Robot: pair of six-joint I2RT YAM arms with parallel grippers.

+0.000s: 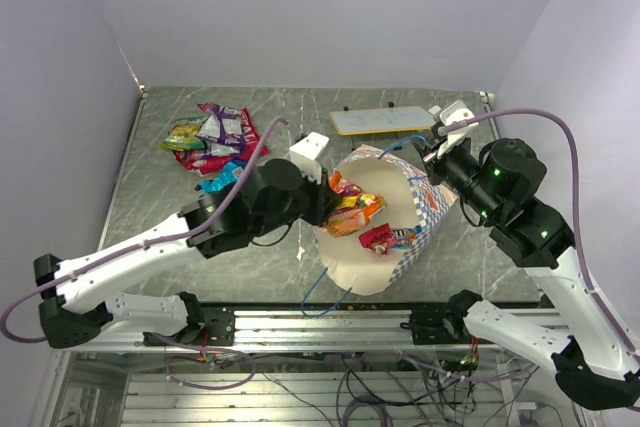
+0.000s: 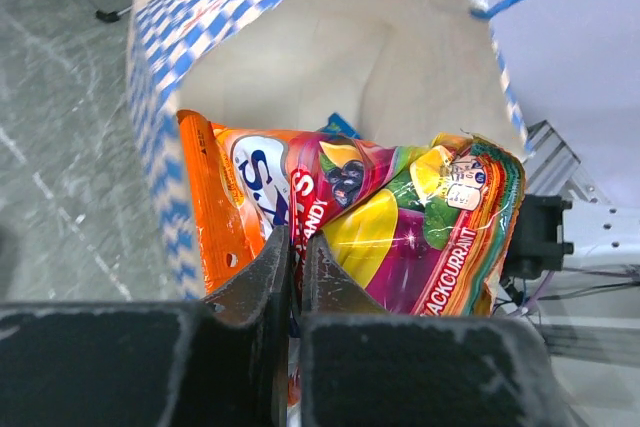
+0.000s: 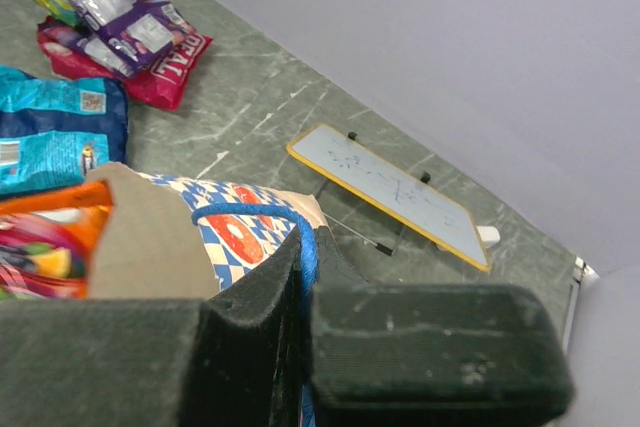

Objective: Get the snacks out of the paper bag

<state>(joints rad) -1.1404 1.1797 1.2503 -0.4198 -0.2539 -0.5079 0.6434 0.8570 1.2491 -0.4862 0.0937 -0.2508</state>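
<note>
The desk is grey-green marbled stone, walled in pale lilac.

Nearest to me, the paper bag sits at the middle of the desk between my two arms. It is tipped so that its open mouth turns up and towards my left arm. I judge its long axis runs roughly left to right, with the closed end on my right.

My left tool is in that mouth, fingers pinched together on the near edge of an orange packet. The green-yellow blackcurrant part on the right is half of the same packet. The orange packet lies straight ahead of this tool, its long side lying across my fingers. The pull should go straight back out of the mouth, leftward. A red packet lies lower inside.

My right tool is at the bag's far rim, clamped on the blue cord handle and holding that side up. The left arm is the nearer one to the snacks inside.

Further off, far left, a blue packet lies on the desk. Beyond it is a heap of snacks in red, purple and green-yellow. Farthest back is a cream board on black feet.
</note>
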